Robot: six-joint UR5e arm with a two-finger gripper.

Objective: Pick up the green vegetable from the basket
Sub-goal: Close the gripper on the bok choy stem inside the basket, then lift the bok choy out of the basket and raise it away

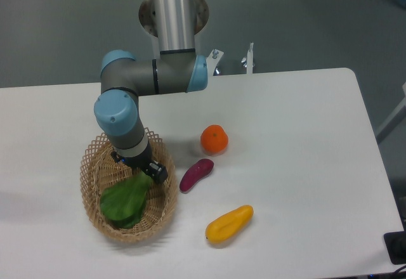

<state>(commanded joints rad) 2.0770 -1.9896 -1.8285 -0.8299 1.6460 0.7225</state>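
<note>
The green vegetable (125, 201) lies in the tan wicker basket (95, 165) at the front left of the table, its leaves toward the front and its narrow stalk end pointing up right. My gripper (148, 175) is down inside the basket right at the stalk end. The fingers are mostly hidden by the wrist and the vegetable, but they are open, not closed on it.
A purple sweet potato (196, 175) lies just right of the basket. An orange (214, 139) sits behind it. A yellow elongated fruit (229, 223) lies near the front edge. The arm's base post (173, 12) stands at the back.
</note>
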